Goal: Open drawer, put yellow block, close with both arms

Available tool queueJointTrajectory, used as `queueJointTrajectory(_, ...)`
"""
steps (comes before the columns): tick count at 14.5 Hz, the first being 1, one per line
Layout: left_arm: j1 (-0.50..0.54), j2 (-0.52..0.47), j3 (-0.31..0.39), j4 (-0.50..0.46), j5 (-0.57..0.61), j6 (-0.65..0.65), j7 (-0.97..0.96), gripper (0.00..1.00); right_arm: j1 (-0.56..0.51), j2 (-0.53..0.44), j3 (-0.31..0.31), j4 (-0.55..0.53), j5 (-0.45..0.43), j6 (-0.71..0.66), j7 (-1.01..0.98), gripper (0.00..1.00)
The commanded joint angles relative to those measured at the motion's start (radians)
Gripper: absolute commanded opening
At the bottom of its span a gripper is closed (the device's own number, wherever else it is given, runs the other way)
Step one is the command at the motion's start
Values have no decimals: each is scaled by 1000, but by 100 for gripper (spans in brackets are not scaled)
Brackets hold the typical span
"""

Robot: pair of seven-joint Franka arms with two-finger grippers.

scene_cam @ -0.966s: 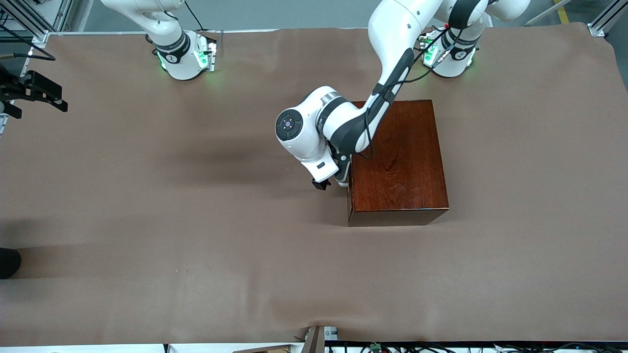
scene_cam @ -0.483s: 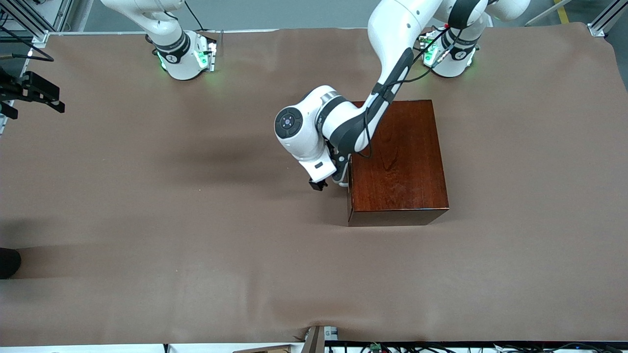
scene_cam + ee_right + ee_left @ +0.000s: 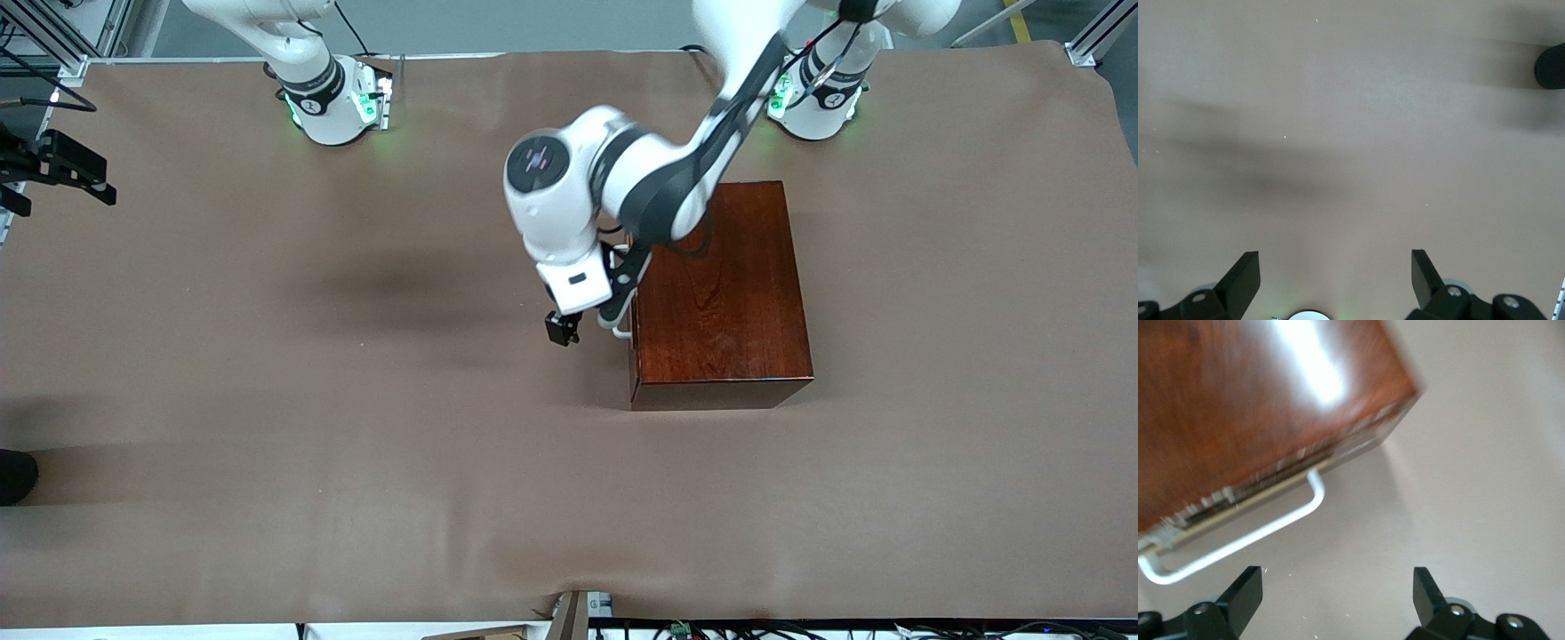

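The glossy dark mahogany box (image 3: 722, 284) stands on the table toward the left arm's end. Its drawer is shut, and only the white U-shaped handle (image 3: 622, 332) sticks out of the side facing the right arm's end. In the left wrist view the box (image 3: 1238, 407) and handle (image 3: 1238, 547) show blurred. My left gripper (image 3: 589, 318) is open and empty just off the handle, above the table; it also shows in the left wrist view (image 3: 1337, 593). My right gripper (image 3: 1335, 277) is open and empty, high over the table near its own base. The yellow block is out of view.
The brown table cover (image 3: 356, 444) stretches wide around the box. The right arm's green-lit base (image 3: 333, 107) and the left arm's base (image 3: 813, 102) stand along the table's top edge. A dark round object (image 3: 16, 476) sits at the right arm's end.
The left arm's wrist has lifted and swung, and its gripper has drawn a little away from the handle toward the right arm's end. The drawer stays shut. The right arm has barely moved.
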Motion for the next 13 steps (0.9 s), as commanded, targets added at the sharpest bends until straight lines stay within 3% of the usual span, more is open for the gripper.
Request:
queueJointTrajectory(1, 61, -110, -6, -39, 16, -36, 112, 100, -13, 12, 7, 21, -6, -8, -11, 100)
queueJointTrajectory(10, 256, -349, -12, -86, -28, -295, 589, 100, -15, 12, 7, 20, -4, -5, -6, 100)
queueJointTrajectory(13, 362, -467, -12, -192, -36, -308, 871, 100, -10, 12, 7, 21, -4, -5, -6, 100)
